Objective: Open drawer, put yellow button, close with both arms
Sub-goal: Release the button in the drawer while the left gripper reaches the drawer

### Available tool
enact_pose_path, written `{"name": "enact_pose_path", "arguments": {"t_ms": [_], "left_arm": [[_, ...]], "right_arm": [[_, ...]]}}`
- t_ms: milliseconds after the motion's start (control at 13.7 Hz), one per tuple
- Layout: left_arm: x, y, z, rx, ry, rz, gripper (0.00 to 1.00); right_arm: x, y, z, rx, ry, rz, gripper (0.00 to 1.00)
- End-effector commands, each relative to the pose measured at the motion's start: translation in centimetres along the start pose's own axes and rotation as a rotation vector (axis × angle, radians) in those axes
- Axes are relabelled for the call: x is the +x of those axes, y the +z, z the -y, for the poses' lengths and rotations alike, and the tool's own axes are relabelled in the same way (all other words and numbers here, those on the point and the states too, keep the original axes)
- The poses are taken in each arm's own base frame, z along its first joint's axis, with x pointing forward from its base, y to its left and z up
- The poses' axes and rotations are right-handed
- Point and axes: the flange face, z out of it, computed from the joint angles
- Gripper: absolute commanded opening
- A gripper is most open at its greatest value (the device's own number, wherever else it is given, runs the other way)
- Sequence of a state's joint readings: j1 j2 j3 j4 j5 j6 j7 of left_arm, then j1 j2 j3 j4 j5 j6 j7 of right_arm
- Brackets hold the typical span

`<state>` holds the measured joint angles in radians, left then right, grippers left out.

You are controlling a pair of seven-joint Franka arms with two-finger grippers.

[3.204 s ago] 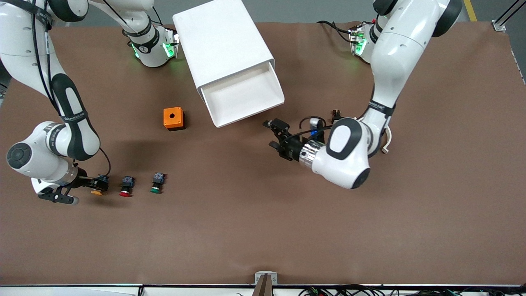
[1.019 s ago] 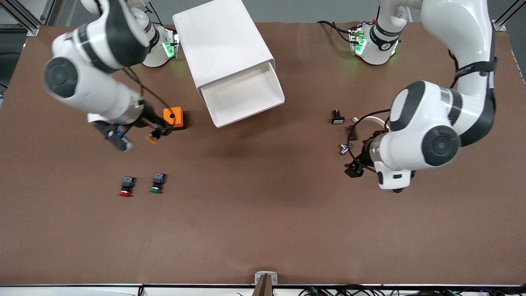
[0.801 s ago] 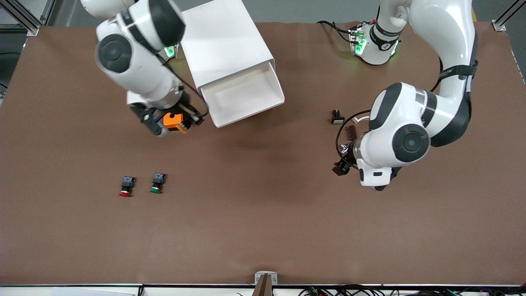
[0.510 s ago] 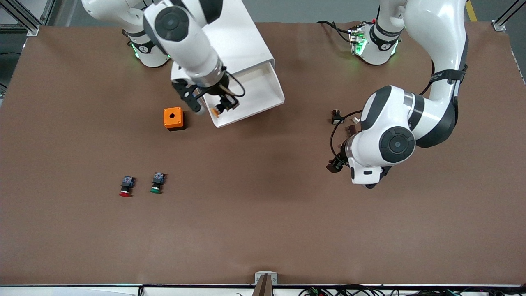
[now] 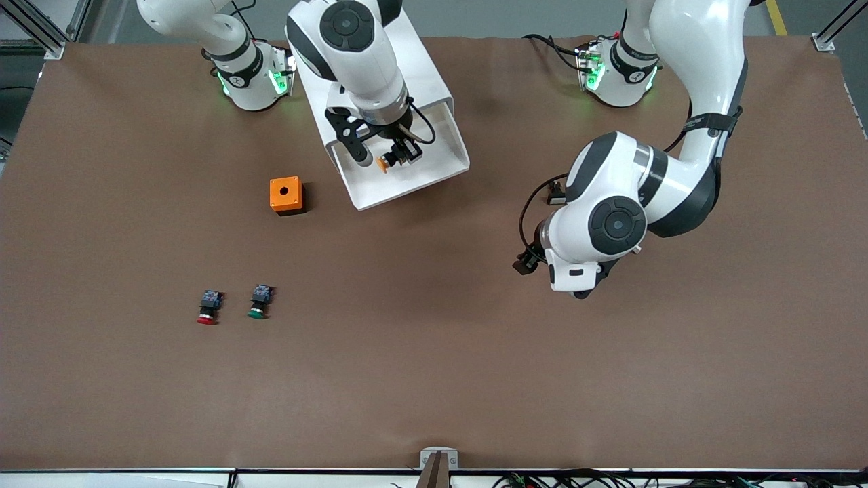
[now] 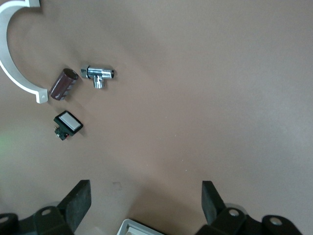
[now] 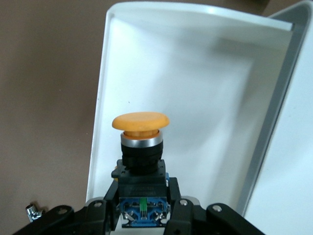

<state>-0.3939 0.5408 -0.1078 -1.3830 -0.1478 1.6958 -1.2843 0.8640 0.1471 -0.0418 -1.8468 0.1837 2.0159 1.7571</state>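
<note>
The drawer [image 5: 441,157] stands pulled out of the white cabinet [image 5: 424,74], and its white tray is bare. My right gripper [image 5: 399,153] hangs over the drawer's tray, shut on the yellow button [image 5: 384,162]. In the right wrist view the button [image 7: 141,123] sits between the fingers of my right gripper [image 7: 142,198], cap pointing away, over the drawer's floor [image 7: 210,93]. My left gripper [image 5: 526,263] is open and empty, well above bare table toward the left arm's end; its fingers [image 6: 78,201] stand wide apart.
An orange box [image 5: 286,195] sits beside the drawer's front. A red-capped button [image 5: 208,307] and a green-capped button [image 5: 259,302] lie nearer the camera. Near the left arm lie a chrome fitting [image 6: 99,76], a brown cylinder [image 6: 63,84], a small black switch [image 6: 68,123] and a white curved handle.
My right gripper carried the yellow button from beside the red-capped button to over the open drawer. My left arm swung its gripper away from the table's middle.
</note>
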Motion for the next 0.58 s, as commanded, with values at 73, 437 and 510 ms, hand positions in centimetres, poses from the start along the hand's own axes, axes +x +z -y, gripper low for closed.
{"name": "enact_pose_path", "arguments": {"t_ms": [73,437,510], "left_arm": [[-3.4,1.8,-1.2,-0.013,0.020,-0.004,0.99],[-7.6,3.5,-3.5,-0.108,0.096,-0.038,0.99],[-8.0,4.3,-3.5,-0.118,0.120,-0.047,0.99]], "right_arm": [[-0.6,1.4,0.4,0.018,0.036,-0.019,0.00],[-0.8,2.4,0.6,0.010,0.039,-0.025,0.48],[-0.8,2.6,0.6,0.007,0.040,-0.026,0.84]]}}
